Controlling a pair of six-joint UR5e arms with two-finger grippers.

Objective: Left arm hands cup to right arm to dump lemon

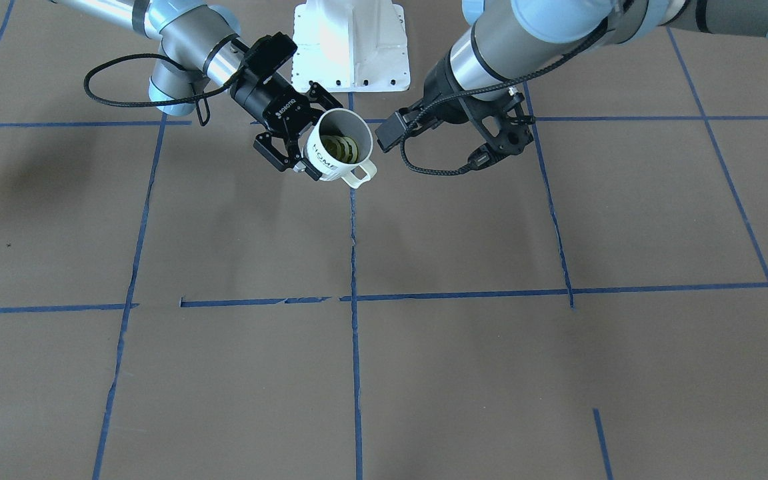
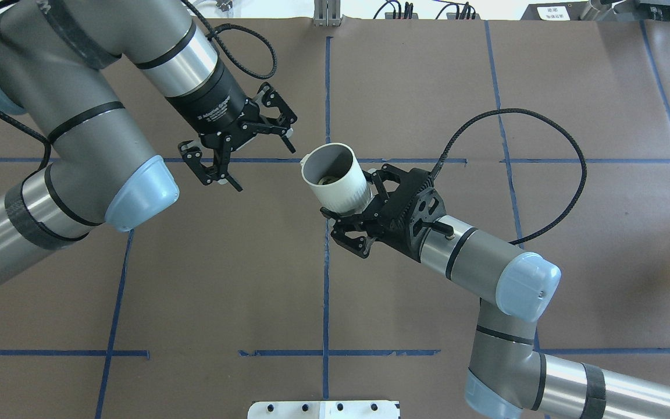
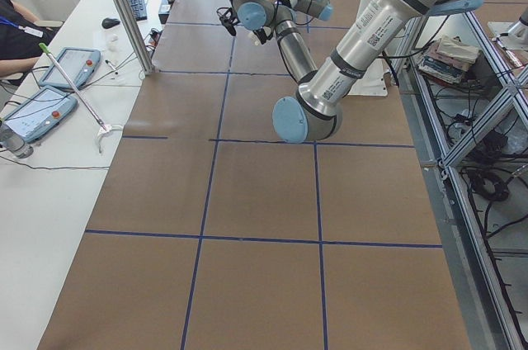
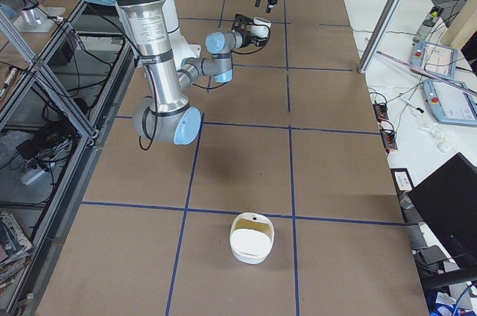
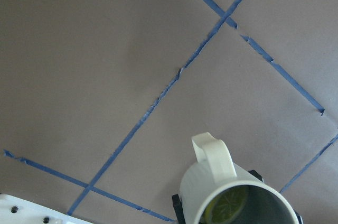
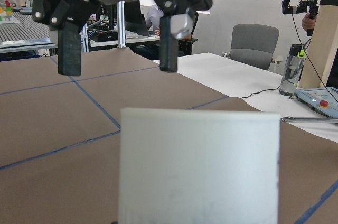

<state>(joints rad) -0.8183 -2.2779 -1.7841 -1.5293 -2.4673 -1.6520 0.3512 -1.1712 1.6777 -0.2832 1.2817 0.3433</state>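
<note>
My right gripper (image 1: pixel 317 137), lettered ROBOTIQ, is shut on the white cup (image 1: pixel 337 150) and holds it tilted above the table. The handle (image 1: pixel 361 176) points away from the robot. Yellow-green lemon slices (image 1: pixel 339 148) lie inside the cup. In the overhead view the right gripper (image 2: pixel 355 203) clamps the cup (image 2: pixel 338 183) by its side. My left gripper (image 2: pixel 262 160), an open-frame one, is open and empty, a short way from the cup's mouth. The left wrist view shows the cup (image 5: pixel 232 187) with lemon (image 5: pixel 228 205) inside. The right wrist view shows the cup's wall (image 6: pixel 198 166) and the left gripper (image 6: pixel 119 49) beyond it.
A white bowl-like container (image 4: pixel 251 238) stands on the brown table near its right end. The white robot base plate (image 1: pixel 351 43) is at the table's robot-side edge. Blue tape lines (image 1: pixel 354 300) cross the table. Operators' desks with tablets (image 3: pixel 49 111) lie beyond the far edge.
</note>
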